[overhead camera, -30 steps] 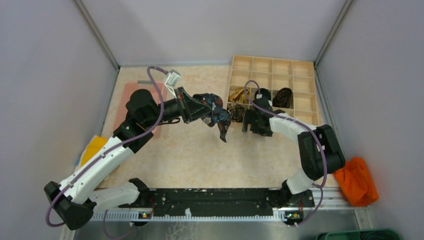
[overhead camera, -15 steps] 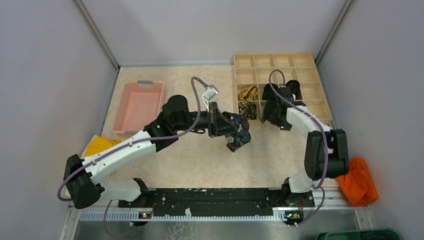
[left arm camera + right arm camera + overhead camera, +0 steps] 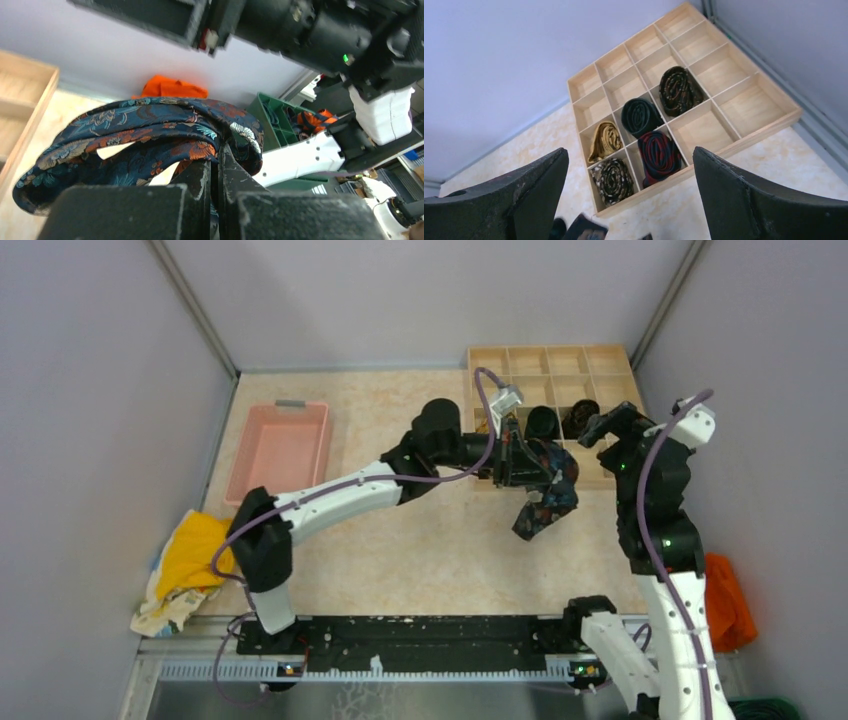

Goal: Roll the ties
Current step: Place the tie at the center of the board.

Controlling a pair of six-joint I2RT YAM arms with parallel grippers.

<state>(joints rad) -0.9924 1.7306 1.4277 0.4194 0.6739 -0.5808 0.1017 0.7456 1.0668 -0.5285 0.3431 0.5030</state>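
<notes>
Five rolled ties [image 3: 659, 152] fill your far-right tray [image 3: 751, 105]; one left to stow.
Left gripper [image 3: 216, 152] pinches the floral tie [image 3: 150, 125]; right gripper [image 3: 629, 152] gapes wide, empty.

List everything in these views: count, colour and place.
wooden tray: 1, pale wood, far right of table
rolled ties: 5, gold, black-green, red-black, two dark spotted; one per tray compartment
floral tie: 1, navy with orange, bunched in left gripper, hanging by the tray's near edge
pink bin: 1, pink, far left of table
yellow cloth: 1, yellow, table's left edge
orange cloth: 1, orange, right of table
green crate: 1, green, off the table, near right
table: 1, beige
left gripper: 1, black, shut on floral tie
right gripper: 1, black, open, raised over tray's right side
</notes>
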